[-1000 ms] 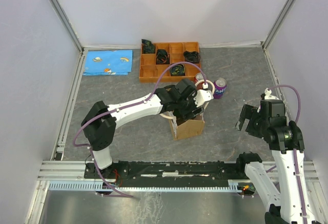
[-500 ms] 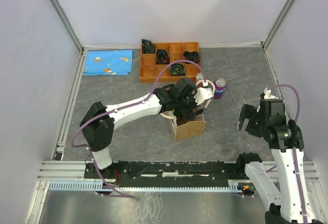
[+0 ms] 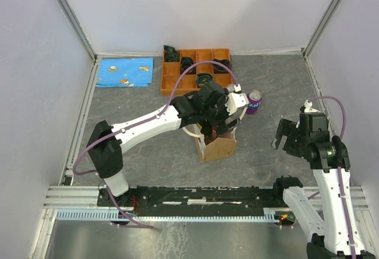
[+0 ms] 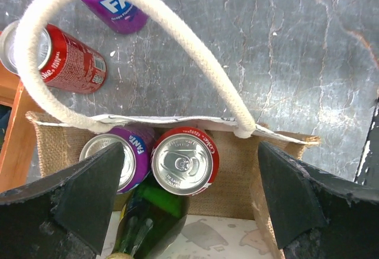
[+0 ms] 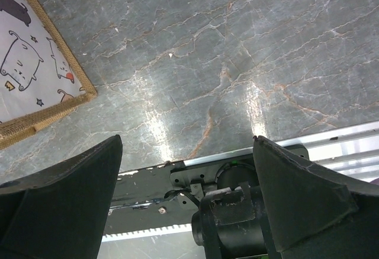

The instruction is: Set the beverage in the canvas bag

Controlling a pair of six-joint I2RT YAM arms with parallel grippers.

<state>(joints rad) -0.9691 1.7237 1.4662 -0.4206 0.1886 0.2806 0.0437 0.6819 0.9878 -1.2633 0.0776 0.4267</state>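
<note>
The canvas bag (image 3: 217, 147) stands mid-table, tan with cream handles. In the left wrist view the bag (image 4: 237, 170) holds a red Coke can (image 4: 185, 161), a purple Fanta can (image 4: 118, 155) and a green bottle (image 4: 148, 217); one handle (image 4: 177, 40) arches over it. My left gripper (image 3: 223, 124) hovers just above the bag's opening, open and empty (image 4: 189, 152). Beyond the bag a red can (image 4: 65, 57) and a purple can (image 4: 115, 7) are on the table; the purple can also shows in the top view (image 3: 254, 102). My right gripper (image 3: 285, 134) is open and empty (image 5: 186, 143), right of the bag.
An orange compartment tray (image 3: 172, 84) with dark items stands at the back, and a blue patterned cloth (image 3: 124, 72) lies at the back left. The tray's edge (image 4: 9, 122) shows beside the bag. A printed corner of the bag (image 5: 35, 63) shows in the right wrist view.
My left arm has shifted a little toward the far side above the bag and now covers the red can in the top view. The right arm has barely moved.
</note>
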